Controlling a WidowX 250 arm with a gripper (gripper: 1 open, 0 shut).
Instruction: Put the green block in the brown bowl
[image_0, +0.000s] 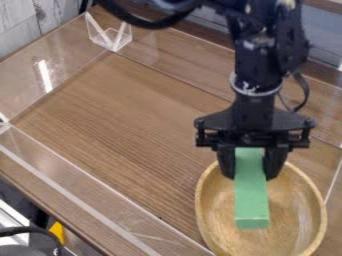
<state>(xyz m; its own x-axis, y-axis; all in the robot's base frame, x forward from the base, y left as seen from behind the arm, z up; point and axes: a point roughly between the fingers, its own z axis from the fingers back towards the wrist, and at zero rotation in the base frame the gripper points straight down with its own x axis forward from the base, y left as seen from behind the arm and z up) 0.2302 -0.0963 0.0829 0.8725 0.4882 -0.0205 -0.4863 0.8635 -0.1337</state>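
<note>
Here your bright green rectangular block (251, 190) is held roughly flat over the round light-tan wooden bowl (218, 216), its long side pointing toward the camera. The black gripper (254, 159) points downward and is clamped on the block's far end, above the wood-grain table (120, 120).

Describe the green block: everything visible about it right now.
The green block is a solid bright green rectangular bar with smooth matte faces. It is held roughly level, its far end clamped between the fingers of the shut gripper. Its near end is over the brown bowl; whether it touches the wood cannot be told. It appears narrower than the bowl's width.
</note>
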